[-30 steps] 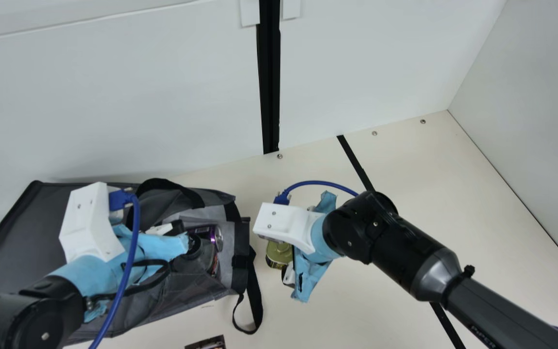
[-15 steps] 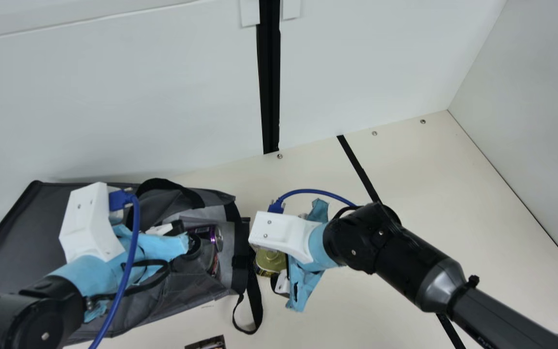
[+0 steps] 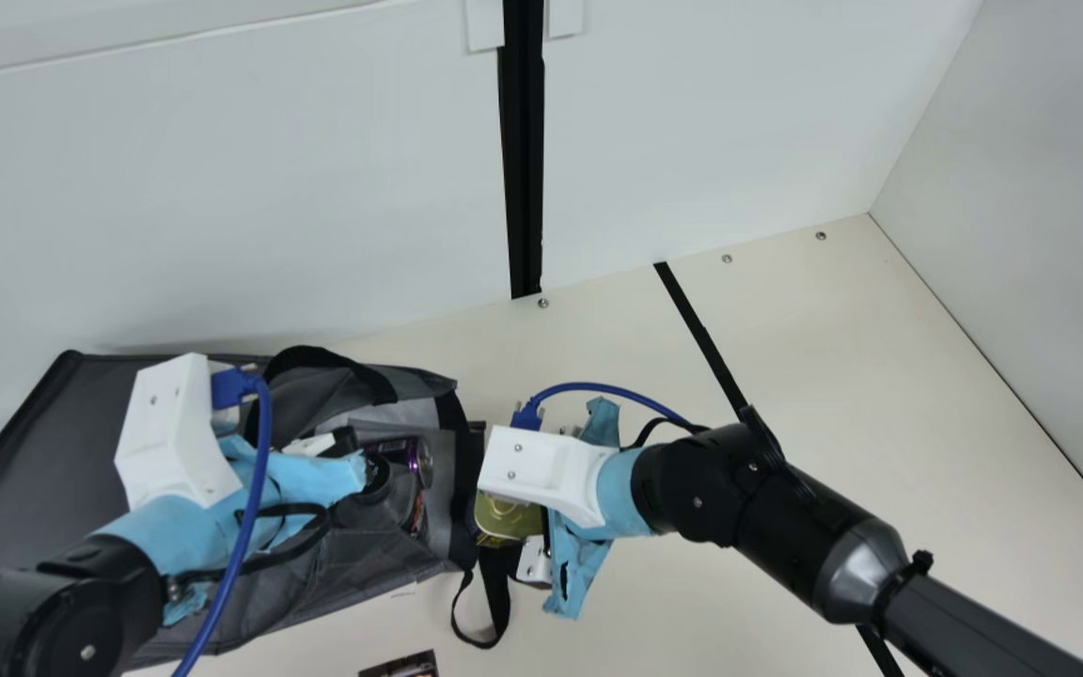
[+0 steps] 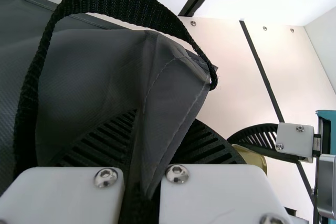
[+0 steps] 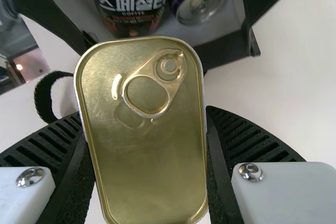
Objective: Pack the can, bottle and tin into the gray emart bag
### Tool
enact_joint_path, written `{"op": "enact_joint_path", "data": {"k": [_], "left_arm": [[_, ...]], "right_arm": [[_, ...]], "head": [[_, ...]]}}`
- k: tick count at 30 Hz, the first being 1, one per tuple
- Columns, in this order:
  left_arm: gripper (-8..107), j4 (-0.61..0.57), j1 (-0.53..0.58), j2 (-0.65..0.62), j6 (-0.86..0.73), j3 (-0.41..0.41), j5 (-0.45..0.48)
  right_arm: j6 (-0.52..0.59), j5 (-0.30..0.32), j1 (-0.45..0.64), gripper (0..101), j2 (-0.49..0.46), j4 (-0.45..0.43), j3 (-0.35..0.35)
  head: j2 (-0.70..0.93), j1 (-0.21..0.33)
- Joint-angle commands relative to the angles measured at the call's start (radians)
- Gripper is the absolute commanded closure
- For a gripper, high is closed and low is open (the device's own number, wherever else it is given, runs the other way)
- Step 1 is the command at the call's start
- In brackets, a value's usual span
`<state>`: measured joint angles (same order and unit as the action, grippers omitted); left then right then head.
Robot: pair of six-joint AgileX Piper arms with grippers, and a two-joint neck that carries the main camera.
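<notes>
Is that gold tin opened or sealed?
Sealed: the tin's lid looks unbroken, and its pull ring lies flat against it.

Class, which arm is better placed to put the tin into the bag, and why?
Right, probably: the right claw holds the tin near the mouth of the bag, whose fabric the left claw pinches.

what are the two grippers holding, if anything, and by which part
Right gripper: the tin, by its two long sides. Left gripper: the gray bag, by a fabric edge.

Shows black arms [image 3: 786, 522], gray joint band [image 3: 863, 572], light-blue wraps [image 3: 623, 494], white housings [image 3: 541, 464], blue cables [image 3: 263, 442], silver screws [image 4: 106, 177].
</notes>
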<state>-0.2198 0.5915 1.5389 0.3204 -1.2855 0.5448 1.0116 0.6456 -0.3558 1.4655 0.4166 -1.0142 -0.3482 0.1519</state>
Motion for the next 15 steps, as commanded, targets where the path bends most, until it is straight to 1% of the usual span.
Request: {"op": "enact_joint_path", "data": {"k": [1, 8, 15], "left_arm": [[89, 0.0, 0.0, 0.0, 0.0, 0.0, 0.0], [89, 0.0, 0.0, 0.0, 0.0, 0.0, 0.0], [89, 0.0, 0.0, 0.0, 0.0, 0.0, 0.0]], "right_arm": [[0.039, -0.007, 0.003, 101, 0.0, 0.045, 0.004], [0.137, -0.023, 0.017, 101, 0.01, 0.147, 0.01], [0.217, -0.037, 0.024, 101, 0.037, 0.228, 0.007]], "head": [[-0.001, 0.023], [-0.001, 0.023], [-0.001, 0.023]]}}
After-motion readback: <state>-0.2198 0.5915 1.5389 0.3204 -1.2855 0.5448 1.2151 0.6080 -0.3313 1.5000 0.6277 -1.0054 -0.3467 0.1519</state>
